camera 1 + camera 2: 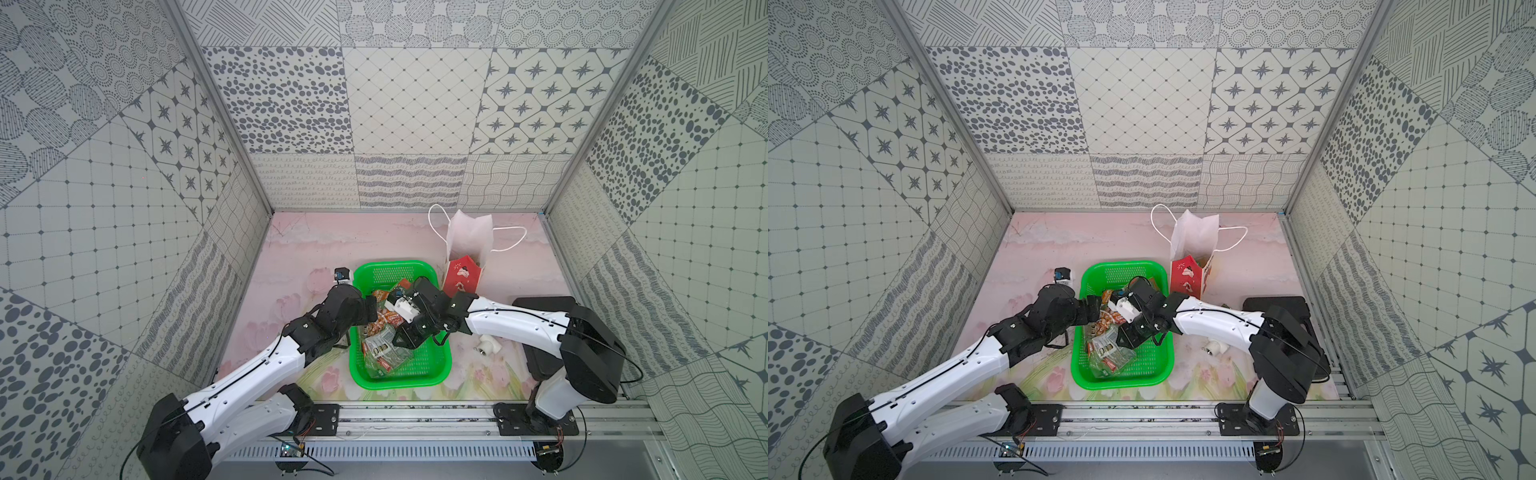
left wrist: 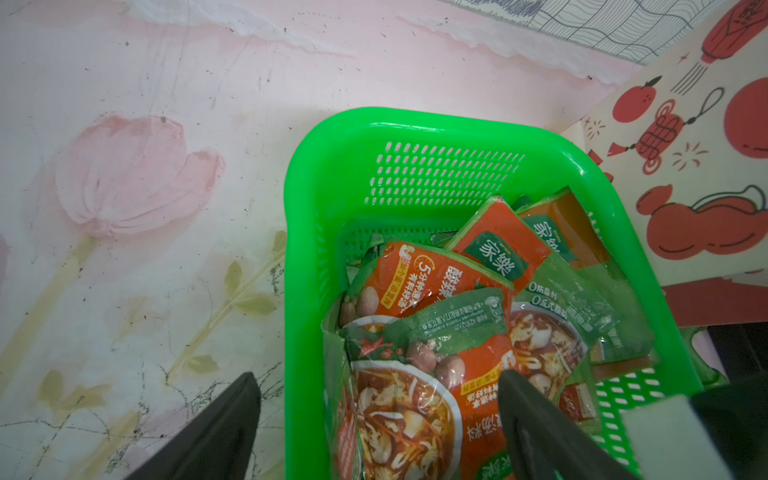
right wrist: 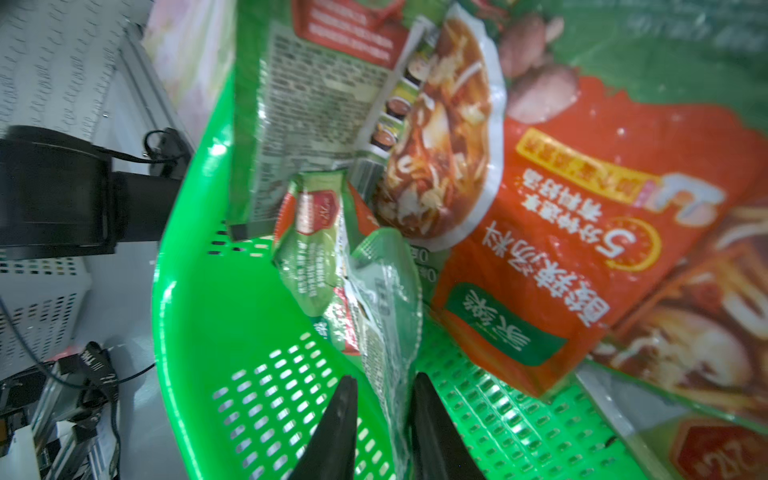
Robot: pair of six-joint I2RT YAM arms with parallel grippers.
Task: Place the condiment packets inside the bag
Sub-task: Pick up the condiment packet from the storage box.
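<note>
The condiment packets (image 1: 382,347) lie heaped in the green mesh basket (image 1: 395,384). The right hand (image 3: 384,376), narrow, is closing around one crumpled silvery-green packet (image 3: 374,282). The left hand (image 2: 376,376) stands wide over the basket's 10 o'clock edge. The bag (image 1: 462,276) stands upright at the basket's 1 o'clock.

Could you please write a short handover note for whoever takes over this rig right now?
The left gripper is open and empty, fingers straddling a wall of the green basket.
The right gripper is still closing on a silvery-green packet inside it.
The other condiment packets lie piled there.
The bag stands upright beyond the basket, its inside hidden.
Done: nothing confirmed.
Left: bag this packet, then the rest.
</note>
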